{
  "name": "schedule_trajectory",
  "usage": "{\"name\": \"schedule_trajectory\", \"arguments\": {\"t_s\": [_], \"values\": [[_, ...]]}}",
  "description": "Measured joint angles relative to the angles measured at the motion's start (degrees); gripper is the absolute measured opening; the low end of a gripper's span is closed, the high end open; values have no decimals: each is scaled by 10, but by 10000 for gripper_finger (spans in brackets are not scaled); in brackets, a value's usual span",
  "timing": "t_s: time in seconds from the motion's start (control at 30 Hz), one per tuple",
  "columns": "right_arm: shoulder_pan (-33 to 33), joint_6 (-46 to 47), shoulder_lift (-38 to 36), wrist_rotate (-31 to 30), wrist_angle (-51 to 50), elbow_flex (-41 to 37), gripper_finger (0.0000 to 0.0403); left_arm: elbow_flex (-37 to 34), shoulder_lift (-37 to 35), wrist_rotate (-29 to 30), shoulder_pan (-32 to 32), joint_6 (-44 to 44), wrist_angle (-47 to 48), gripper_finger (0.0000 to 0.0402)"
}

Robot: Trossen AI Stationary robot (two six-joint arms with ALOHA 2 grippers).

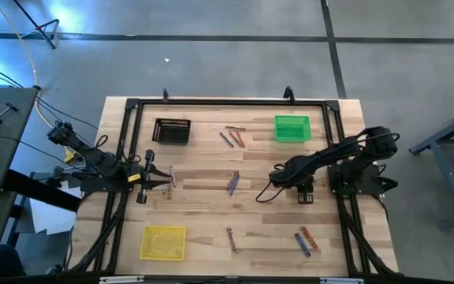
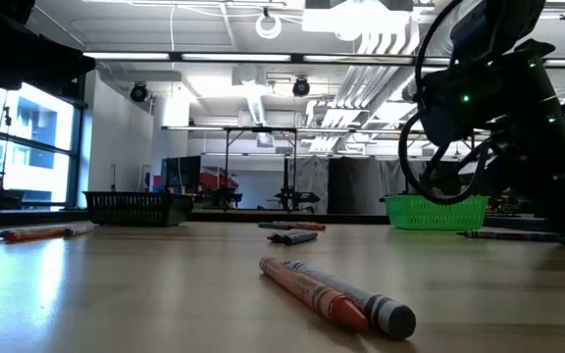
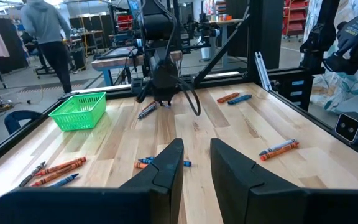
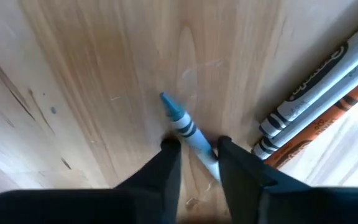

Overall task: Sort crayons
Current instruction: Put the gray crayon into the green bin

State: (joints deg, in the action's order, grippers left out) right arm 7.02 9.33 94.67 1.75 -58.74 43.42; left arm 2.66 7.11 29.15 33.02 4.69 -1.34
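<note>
Crayons: one blue crayon [image 4: 185, 127] between my right gripper's [image 4: 196, 151] narrowed fingers; three more upper right, "Crayola" print readable.

Overhead looks straight down; low camera skims the table [image 2: 165, 294] both share.

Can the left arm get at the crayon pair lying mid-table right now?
Probably yes. The left tool points straight at the crayon pair; a couple of other crayons lie between, and the right tool works farther right, around a blue crayon.
</note>
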Motion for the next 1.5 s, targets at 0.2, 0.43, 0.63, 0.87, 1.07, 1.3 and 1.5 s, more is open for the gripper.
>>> {"name": "schedule_trajectory", "arguments": {"t_s": [0.2,0.43,0.63,0.87,1.07,1.3,1.5], "values": [[0,11,0,1,-1,-1,11,0,0,0,0,0,0,70],[0,27,1,1,-3,2,16,0,0,0,0,0,0,70],[0,29,3,1,-42,39,4,0,0,0,0,0,0,70],[0,29,2,2,-57,78,2,0,0,0,0,0,0,70],[0,25,2,-3,-57,120,1,0,0,0,0,0,0,70],[-7,23,2,-116,-58,203,1,0,0,0,0,0,0,70],[-54,79,1,-264,-64,258,1,0,0,0,0,0,0,70]]}}
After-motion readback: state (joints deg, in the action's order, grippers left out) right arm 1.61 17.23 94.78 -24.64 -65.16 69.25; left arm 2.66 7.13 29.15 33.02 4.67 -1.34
